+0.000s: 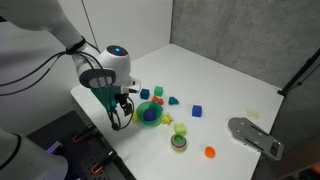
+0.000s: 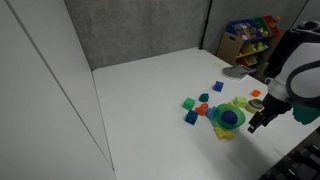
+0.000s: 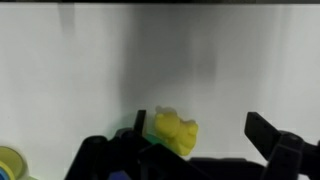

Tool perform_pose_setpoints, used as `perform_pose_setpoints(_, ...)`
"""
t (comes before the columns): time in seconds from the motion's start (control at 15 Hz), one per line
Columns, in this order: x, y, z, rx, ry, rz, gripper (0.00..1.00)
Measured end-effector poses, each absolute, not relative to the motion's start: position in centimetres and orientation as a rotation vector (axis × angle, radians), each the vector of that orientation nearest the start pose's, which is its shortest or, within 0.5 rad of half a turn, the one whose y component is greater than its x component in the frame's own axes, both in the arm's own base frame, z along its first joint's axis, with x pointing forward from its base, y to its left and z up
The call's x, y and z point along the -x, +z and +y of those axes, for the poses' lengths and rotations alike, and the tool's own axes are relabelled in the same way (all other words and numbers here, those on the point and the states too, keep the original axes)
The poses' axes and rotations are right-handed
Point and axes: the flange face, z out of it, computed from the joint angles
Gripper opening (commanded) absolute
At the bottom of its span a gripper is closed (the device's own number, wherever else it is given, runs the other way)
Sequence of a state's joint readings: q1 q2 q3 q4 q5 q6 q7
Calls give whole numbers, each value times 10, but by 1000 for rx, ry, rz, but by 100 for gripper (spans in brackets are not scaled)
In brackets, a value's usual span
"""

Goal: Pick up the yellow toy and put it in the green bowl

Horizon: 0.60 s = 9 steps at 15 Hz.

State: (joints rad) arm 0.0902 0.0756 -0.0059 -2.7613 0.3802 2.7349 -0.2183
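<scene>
In the wrist view the yellow toy (image 3: 175, 133) is a small lumpy bright yellow piece on the white table. It sits between my open fingers, close beside the left one. My gripper (image 3: 197, 122) is open, with a wide gap to the right finger. In both exterior views the gripper (image 1: 119, 106) (image 2: 258, 121) hangs well above the table right beside the green bowl (image 1: 148, 114) (image 2: 228, 118). The bowl has a blue piece inside. I can pick out the toy in the exterior views.
Small coloured pieces lie around the bowl: a blue cube (image 1: 197, 111), a lime piece (image 1: 180, 128), a striped round piece with a green centre (image 1: 179, 143) and an orange piece (image 1: 210, 152). A grey flat object (image 1: 255, 136) lies near the table's edge.
</scene>
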Motion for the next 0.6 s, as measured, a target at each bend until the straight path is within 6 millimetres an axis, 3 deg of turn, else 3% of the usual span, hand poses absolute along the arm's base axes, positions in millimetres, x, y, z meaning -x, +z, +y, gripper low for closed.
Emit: perform_pose_setpoints(0.6,-399,130,27,3034,81,81,100)
